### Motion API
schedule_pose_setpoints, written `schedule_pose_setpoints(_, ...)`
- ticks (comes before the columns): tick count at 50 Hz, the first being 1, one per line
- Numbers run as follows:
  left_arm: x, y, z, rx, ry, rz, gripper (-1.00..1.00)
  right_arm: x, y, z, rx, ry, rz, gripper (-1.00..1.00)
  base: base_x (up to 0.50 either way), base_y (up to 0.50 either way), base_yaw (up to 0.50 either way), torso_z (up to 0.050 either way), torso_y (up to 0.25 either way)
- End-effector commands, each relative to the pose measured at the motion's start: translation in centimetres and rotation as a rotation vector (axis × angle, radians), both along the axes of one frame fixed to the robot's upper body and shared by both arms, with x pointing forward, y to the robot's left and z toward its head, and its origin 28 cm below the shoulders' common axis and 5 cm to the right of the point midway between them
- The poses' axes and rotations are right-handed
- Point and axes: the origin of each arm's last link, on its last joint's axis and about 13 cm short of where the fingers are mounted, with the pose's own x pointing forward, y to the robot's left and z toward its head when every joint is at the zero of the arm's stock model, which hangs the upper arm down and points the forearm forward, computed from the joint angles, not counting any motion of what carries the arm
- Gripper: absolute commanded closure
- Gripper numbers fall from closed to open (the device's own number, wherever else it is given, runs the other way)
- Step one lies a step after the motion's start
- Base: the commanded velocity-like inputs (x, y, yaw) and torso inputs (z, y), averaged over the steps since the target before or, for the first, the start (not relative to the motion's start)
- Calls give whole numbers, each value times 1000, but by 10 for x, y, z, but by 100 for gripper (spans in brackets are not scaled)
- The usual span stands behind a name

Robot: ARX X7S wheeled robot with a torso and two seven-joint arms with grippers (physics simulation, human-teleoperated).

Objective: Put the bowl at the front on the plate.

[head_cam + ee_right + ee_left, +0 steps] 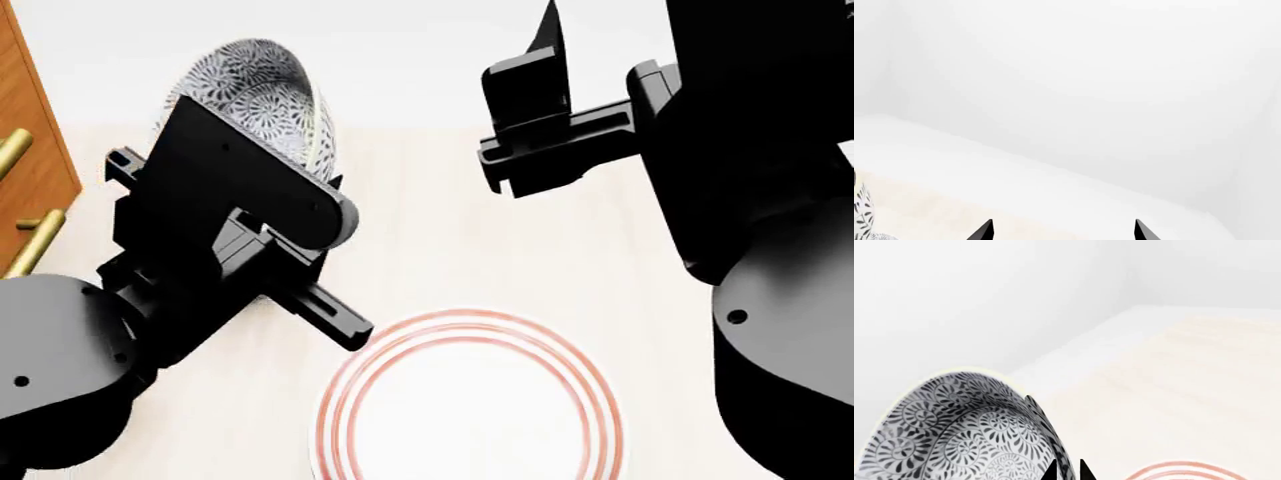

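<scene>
Up at about eleven o'clock in the head view, the left gripper (314, 190) holds the bowl (260, 90) clear of the worktop (441, 260), tipped on its side so that its patterned inside shows toward the camera. The left wrist view agrees: the bowl (961, 435) fills the near corner with its rim pinched between the dark fingertips (1049, 471), so this gripper is closed narrow on the rim.

The plate (467, 330) lies flat on the worktop at six o'clock in the head view, its red rings plain and nothing on it. From the bowl it lies toward five o'clock, nearer the robot and lower. A sliver of its ringed rim (1181, 471) also shows in the left wrist view, just beside the fingertips. That is the relation the next move turns on: I judge the left arm must carry the bowl back and down toward five o'clock and level it, since the bowl's axis now leans well off upright, before it can sit on the plate.

The right gripper (1062, 232) hangs at one o'clock in the head view, spread wide and empty, well apart from both bowl and plate. The left arm is the nearer and already has the load.
</scene>
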Motion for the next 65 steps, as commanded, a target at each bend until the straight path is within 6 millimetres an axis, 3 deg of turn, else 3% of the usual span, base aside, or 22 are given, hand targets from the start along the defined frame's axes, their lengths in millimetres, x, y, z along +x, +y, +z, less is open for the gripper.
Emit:
schedule_pose_setpoints(1,13,-8,8,66,-67,-35,100,0,0,2,1,-20,7,-100,0,0,0,0,0)
schedule_pose_setpoints(42,63,-52,-12,158,19,-63,100,-4,-1,3,-3,-39,9,-100,0,0,0,0,0)
schedule_pose_setpoints(65,86,-63,-25,297,37,-78,100,-9,0,9,-10,-52,8,-100,0,0,0,0,0)
